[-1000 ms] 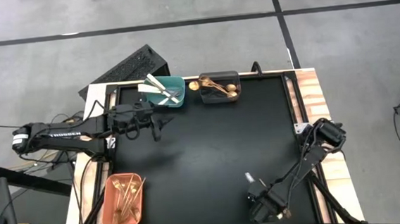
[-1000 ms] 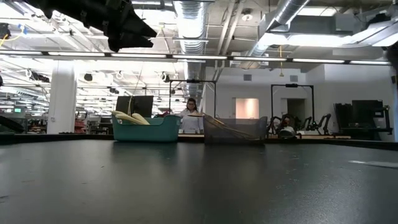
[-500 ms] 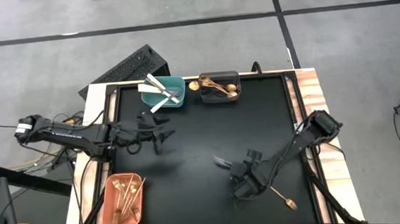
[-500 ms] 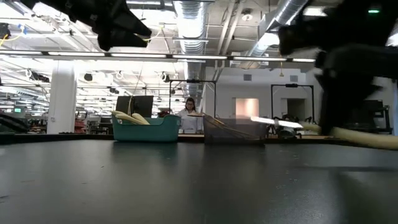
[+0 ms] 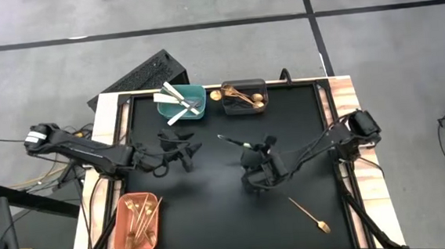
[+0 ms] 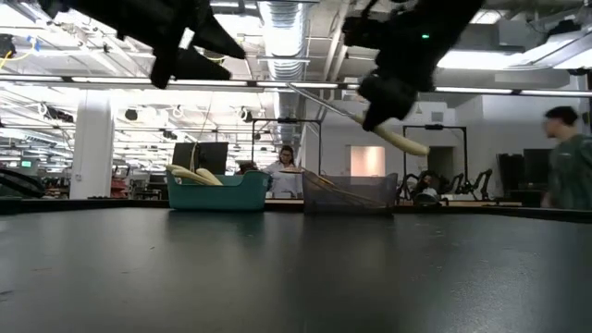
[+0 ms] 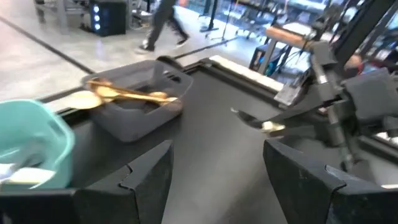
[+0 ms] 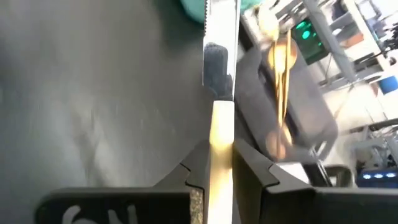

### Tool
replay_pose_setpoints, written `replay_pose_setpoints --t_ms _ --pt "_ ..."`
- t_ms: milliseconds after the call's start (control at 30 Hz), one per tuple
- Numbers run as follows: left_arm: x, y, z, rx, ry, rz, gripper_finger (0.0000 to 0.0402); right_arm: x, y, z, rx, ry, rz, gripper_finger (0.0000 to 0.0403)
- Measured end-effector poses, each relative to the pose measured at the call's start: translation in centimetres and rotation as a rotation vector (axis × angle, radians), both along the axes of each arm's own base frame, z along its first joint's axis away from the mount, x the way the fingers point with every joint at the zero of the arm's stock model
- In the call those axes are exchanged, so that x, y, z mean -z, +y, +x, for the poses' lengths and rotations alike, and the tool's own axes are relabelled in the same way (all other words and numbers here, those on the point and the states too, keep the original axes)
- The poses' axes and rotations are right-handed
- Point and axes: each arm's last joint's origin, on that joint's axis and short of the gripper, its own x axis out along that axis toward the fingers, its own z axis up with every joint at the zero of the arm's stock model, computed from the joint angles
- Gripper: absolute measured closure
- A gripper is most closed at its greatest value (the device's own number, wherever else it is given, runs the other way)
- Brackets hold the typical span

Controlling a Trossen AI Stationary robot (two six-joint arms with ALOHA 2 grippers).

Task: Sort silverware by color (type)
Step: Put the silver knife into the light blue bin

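White plastic, with a darker shiny blade, makes up the knife now clamped between the fingers of the right end effector. In the right wrist view the handle sits pinched in the narrow gap and the blade projects forward; in the low view the knife hangs tilted, well above the desk.

One second ago this end effector was low at the near right edge of the desk. It has since lifted the knife and travelled to the desk's middle, heading toward the far bins. Judged from this, the pick is complete and the carry is in progress.

The left end effector hovers at centre-left with its fingers spread apart and nothing between them. It has moved nearer from the far-left bin and appears to be waiting.

Destinations, far edge:
- Teal bin: holds white knives. This is the likely drop point for the held knife.
- Dark grey bin: holds gold spoons.

Near left, the salmon bin holds gold forks.

One gold spoon lies loose on the desk at near right, uncovered now that the right arm has moved away. By the look of it, this is the last item left unsorted after the knife.
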Motion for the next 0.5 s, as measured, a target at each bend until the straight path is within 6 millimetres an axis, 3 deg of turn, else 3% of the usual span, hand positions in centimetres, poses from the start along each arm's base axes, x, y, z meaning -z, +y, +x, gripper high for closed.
replay_pose_setpoints --t_ms 233,500 --pt "1.3 -0.2 2.7 -0.006 -0.055 0.055 0.0166 -0.7 -1.2 1.9 -0.029 -0.063 -0.095 0.0334" --pt "1.2 1.0 3.3 -0.003 -0.093 0.056 0.0166 -1.2 -1.4 2.7 -0.116 0.011 -0.190 0.0334"
